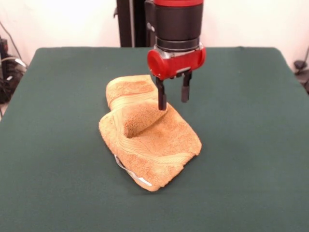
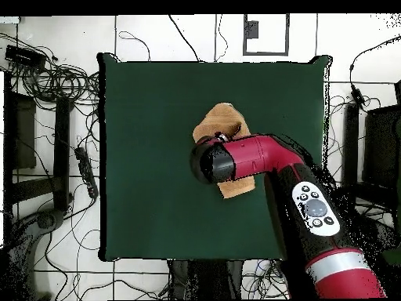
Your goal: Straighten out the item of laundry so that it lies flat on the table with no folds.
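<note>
The orange-tan towel [image 1: 153,140] lies crumpled in the middle of the dark green table [image 1: 53,145]. One part is folded over and stands up as a hump, and its white label [image 1: 141,180] sticks out at the near edge. My gripper [image 1: 174,100] hangs just above the towel's far side with its fingers apart and nothing between them. One fingertip [image 1: 162,105] is at the top of the raised fold. In the overhead view the arm [image 2: 258,157] covers the gripper and the towel's middle, and only the towel's ends [image 2: 222,122] show on the table [image 2: 149,157].
Bare green table surrounds the towel on all sides. The robot's pedestal [image 1: 130,21] stands at the far edge. Cables and equipment [image 2: 55,141] lie on the floor around the table.
</note>
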{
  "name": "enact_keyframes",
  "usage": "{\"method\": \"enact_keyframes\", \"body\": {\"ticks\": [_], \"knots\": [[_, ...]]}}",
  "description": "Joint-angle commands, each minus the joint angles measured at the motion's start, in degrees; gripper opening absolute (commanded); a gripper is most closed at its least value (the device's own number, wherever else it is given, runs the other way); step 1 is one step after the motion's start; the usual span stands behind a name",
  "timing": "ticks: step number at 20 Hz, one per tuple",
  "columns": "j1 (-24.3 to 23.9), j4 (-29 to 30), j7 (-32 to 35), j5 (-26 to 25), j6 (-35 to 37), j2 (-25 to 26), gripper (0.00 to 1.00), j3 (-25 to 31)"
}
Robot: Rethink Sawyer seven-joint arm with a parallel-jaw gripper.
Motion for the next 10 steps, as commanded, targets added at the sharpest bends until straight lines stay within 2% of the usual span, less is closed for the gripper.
{"method": "enact_keyframes", "body": {"ticks": [1, 6, 10], "knots": [[2.7, 1.8, 14.9, 5.0, 4.2, 0.1, 1.00, -5.7], [4.9, 4.1, 20.9, 7.6, 2.3, -0.8, 1.00, -12.3], [6.4, 6.6, 27.1, 12.1, -0.6, -1.0, 1.00, -17.8]]}}
